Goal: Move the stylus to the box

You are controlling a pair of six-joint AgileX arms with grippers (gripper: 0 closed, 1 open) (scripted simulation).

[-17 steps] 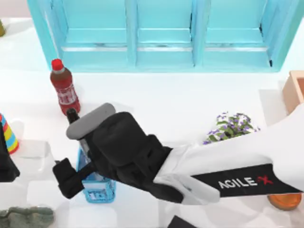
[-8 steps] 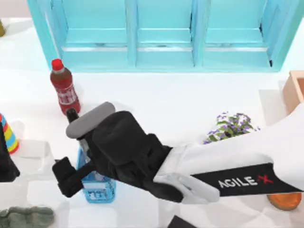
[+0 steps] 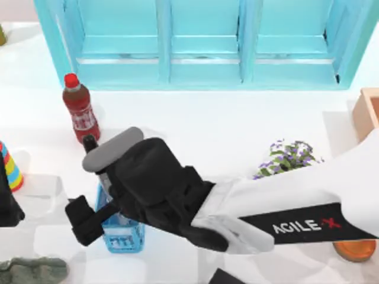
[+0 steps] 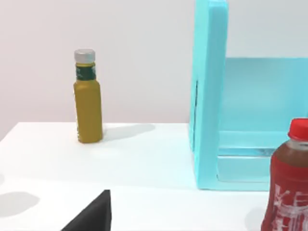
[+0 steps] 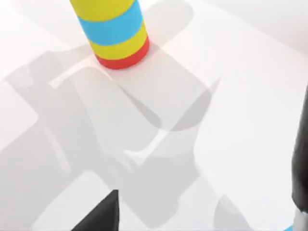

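The stylus (image 3: 90, 143) stands tilted, its black cap beside the red bottle (image 3: 80, 115) and its grey shaft running down under my right wrist toward the blue mesh basket (image 3: 123, 235). My right gripper (image 3: 95, 216) reaches across from the right and hovers low over the basket, open, with the stylus beside it and not gripped. In the right wrist view one finger (image 5: 98, 216) shows, and the stylus (image 5: 301, 154) stands apart at the frame's edge. The tan box (image 3: 362, 112) sits at the far right edge. My left gripper (image 3: 7, 204) is parked at the left edge.
A turquoise cabinet (image 3: 201, 41) spans the back. A striped cylinder (image 3: 10, 168) and a grey-green cloth (image 3: 32, 272) lie at the left. Purple flowers (image 3: 287, 158) and an orange object (image 3: 354, 249) are at the right. A yellow bottle (image 4: 87, 103) stands far back left.
Almost nothing differs. My right arm has shifted very slightly over the basket. The stylus has not moved.
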